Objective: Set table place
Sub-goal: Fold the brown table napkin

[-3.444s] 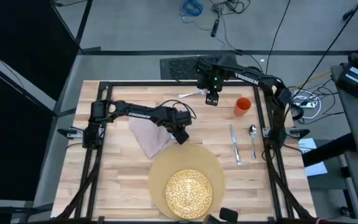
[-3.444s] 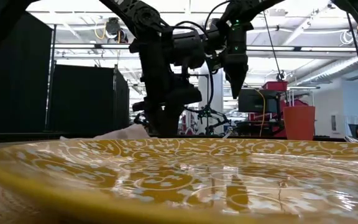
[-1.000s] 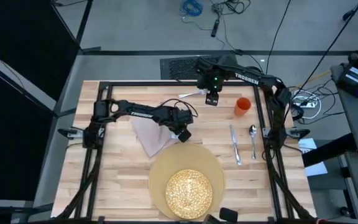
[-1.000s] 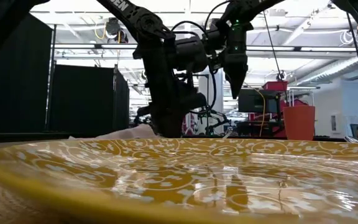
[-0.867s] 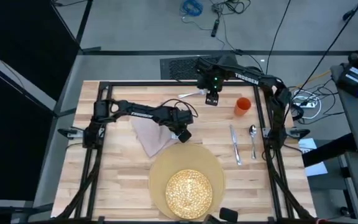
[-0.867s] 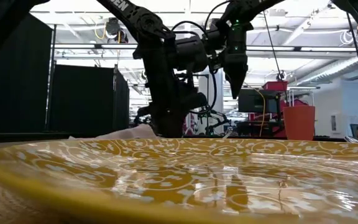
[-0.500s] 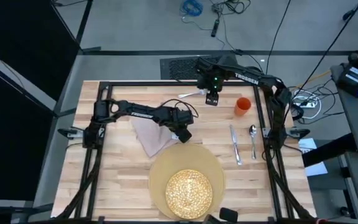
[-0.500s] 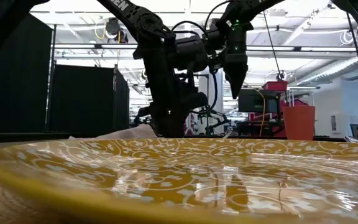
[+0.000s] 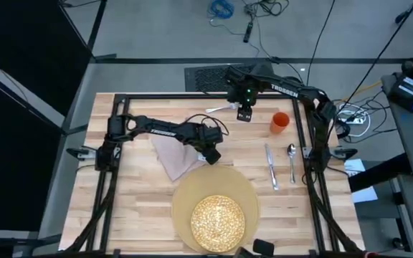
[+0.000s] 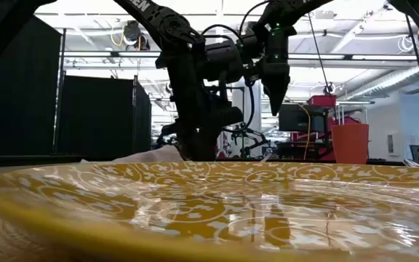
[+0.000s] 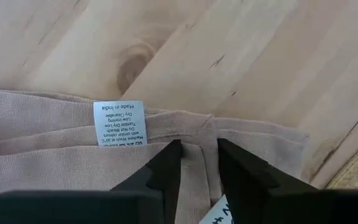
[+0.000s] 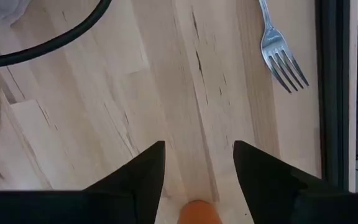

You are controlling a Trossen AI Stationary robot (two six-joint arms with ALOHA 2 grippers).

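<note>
On the table (image 9: 135,208) a beige napkin (image 9: 168,153) lies left of the round tan placemat (image 9: 246,188), which carries the yellow speckled plate (image 9: 218,221). My left gripper (image 9: 209,153) is down at the napkin's corner nearest the placemat, shut on the cloth (image 11: 73,155). My right gripper (image 9: 244,115) hangs open above the far part of the table, between the fork (image 9: 223,109) and the orange cup (image 9: 280,122). The knife (image 9: 271,166) and spoon (image 9: 292,161) lie flat at the right. My left gripper pinches a raised fold of the napkin (image 11: 199,144) between its two fingers, close to the hemmed edge and the corner beside the placemat. The fingers come from above, pointing down. The rest of the napkin lies slack on the table, its white label (image 11: 120,122) facing up.
A black metal frame (image 9: 192,95) rings the tabletop. Bare wood shows left of the placemat (image 9: 131,215) and between the placemat and the knife. In the low view the plate's rim (image 10: 209,196) fills the foreground, with the cup (image 10: 350,143) behind it.
</note>
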